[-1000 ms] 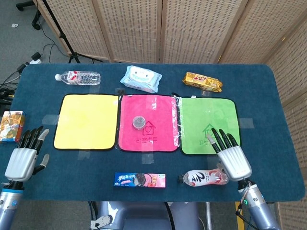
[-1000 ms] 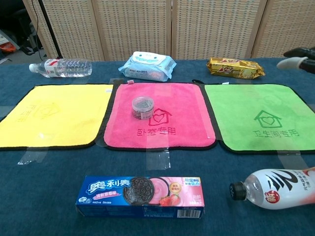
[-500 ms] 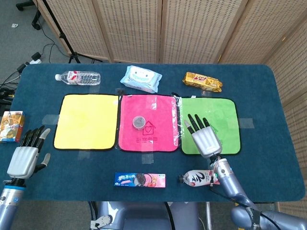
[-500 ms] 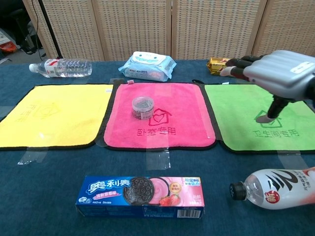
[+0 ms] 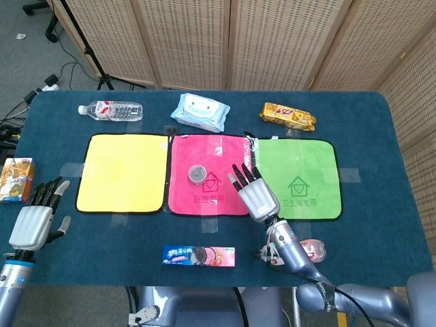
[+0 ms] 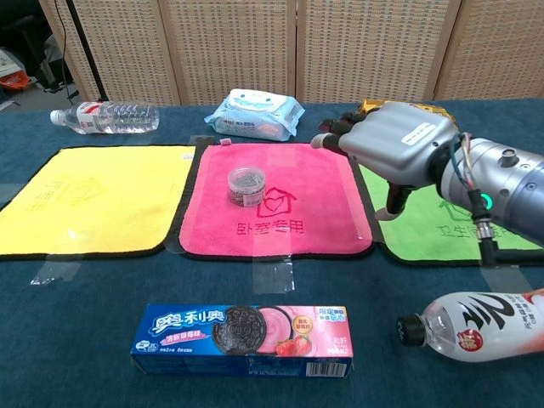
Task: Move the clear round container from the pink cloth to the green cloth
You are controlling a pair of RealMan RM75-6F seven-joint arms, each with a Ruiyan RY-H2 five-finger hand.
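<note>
The clear round container [image 5: 197, 174] [image 6: 246, 185] stands upright on the pink cloth [image 5: 225, 197] [image 6: 314, 229], left of its middle. To the right lies the green cloth [image 5: 313, 170] [image 6: 501, 187]. My right hand [image 5: 253, 194] [image 6: 393, 151] hovers open, palm down, over the pink cloth's right edge, to the right of the container and apart from it. My left hand [image 5: 35, 219] hangs open over the table's left front, seen only in the head view.
A yellow cloth [image 5: 122, 172] lies left of the pink one. Along the back are a water bottle [image 5: 110, 110], a wipes pack [image 5: 199, 112] and a gold snack pack [image 5: 289, 116]. At the front lie a cookie box [image 6: 242, 341] and a drink bottle [image 6: 476, 325].
My right hand has swept left from above the green cloth's front edge to the seam between pink and green cloths. The container and my left hand have stayed put.
</note>
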